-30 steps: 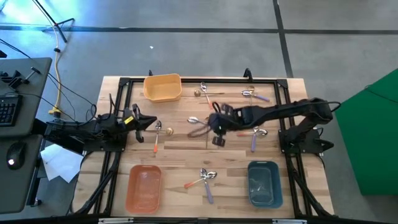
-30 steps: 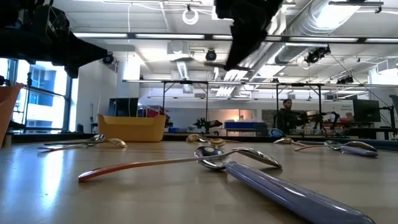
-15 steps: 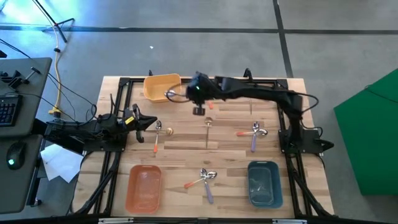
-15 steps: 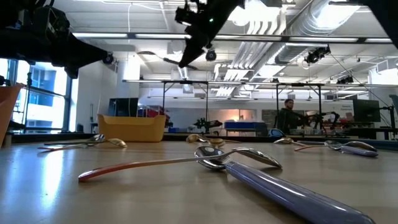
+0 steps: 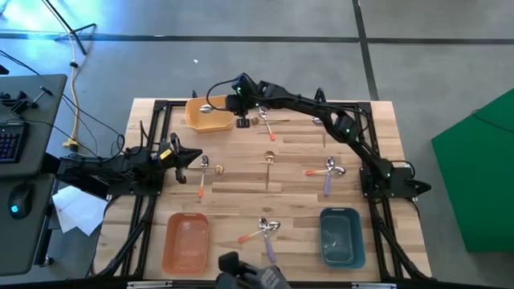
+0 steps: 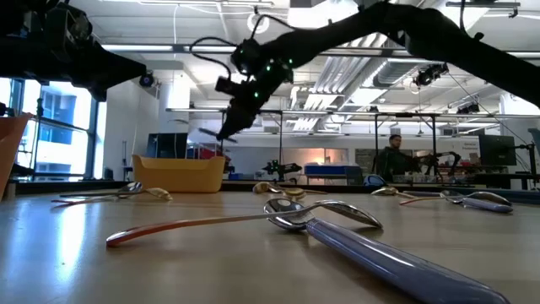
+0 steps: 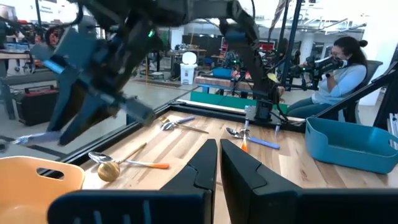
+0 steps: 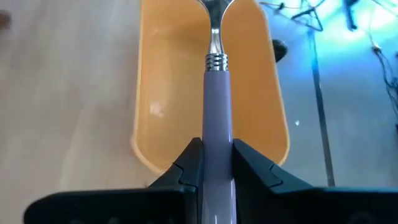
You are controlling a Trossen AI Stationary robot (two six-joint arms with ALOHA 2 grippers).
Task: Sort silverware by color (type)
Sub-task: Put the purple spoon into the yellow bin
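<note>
My right gripper (image 5: 238, 107) reaches over the table's far left part and is shut on a spoon with a lavender handle, whose silver bowl (image 5: 210, 106) hangs above the yellow bin (image 5: 202, 119). In the low view the right gripper (image 6: 233, 103) is well above the table. My left gripper (image 5: 193, 159) waits shut near the left edge, beside an orange-handled spoon (image 5: 201, 178) and a small gold one (image 5: 218, 169). More spoons lie flat: a gold one (image 5: 268, 163), a pair (image 5: 329, 169) on the right, a cluster (image 5: 265, 229) near the front. My right gripper pinches the lavender handle (image 8: 216, 134) between its two fingers (image 8: 188, 163), part-way along its length. The handle runs along the fingers and sticks out past their tips toward the table's left. The spoon is lifted clear, its bowl end over the yellow bin.
An orange bin (image 5: 186, 242) and a blue bin (image 5: 340, 235) stand at the near edge. More spoons (image 5: 265, 120) lie under the right arm by the far edge. A black frame rail borders the table. A dark device (image 5: 249, 277) sits at the near edge. A person (image 7: 345, 74) sits beyond the table.
My right arm has swung from the table's middle toward the far left, carrying the lavender-handled spoon up off the table. The spoon has gone from near the centre to above the yellow bin, bowl end leading.
</note>
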